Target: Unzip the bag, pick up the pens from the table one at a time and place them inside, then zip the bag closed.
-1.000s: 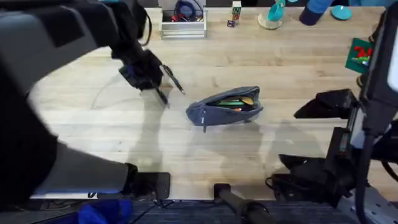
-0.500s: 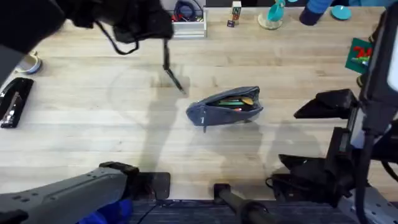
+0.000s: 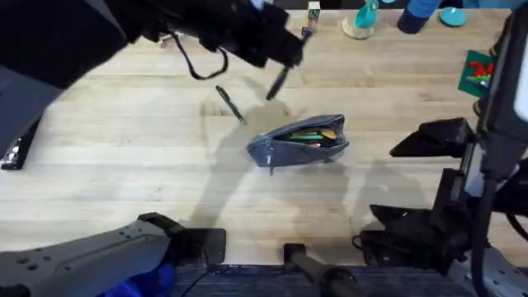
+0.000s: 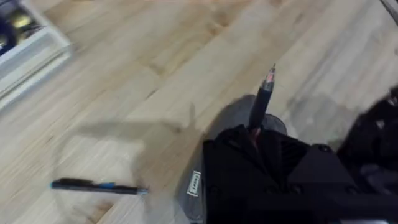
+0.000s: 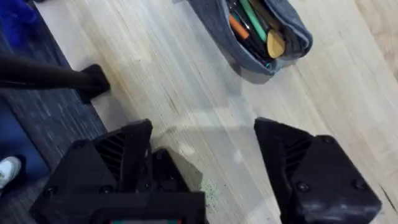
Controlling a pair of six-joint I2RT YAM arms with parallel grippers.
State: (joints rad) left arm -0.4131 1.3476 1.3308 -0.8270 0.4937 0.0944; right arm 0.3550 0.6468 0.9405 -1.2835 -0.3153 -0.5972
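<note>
Left gripper clamps a pen above bare table; right gripper jaws apart beside the open bag

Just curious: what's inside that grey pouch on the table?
The open bag holds several pens or pencils, orange, green and dark, plus a yellowish piece. Whatever lies deeper is covered by fabric.

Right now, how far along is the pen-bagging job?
Done: the bag lies unzipped, items showing inside. In hand: the left end effector holds one pen above the table. Left: bag it, then the second pen on the table, then zip. The right end effector is open, idle.
</note>
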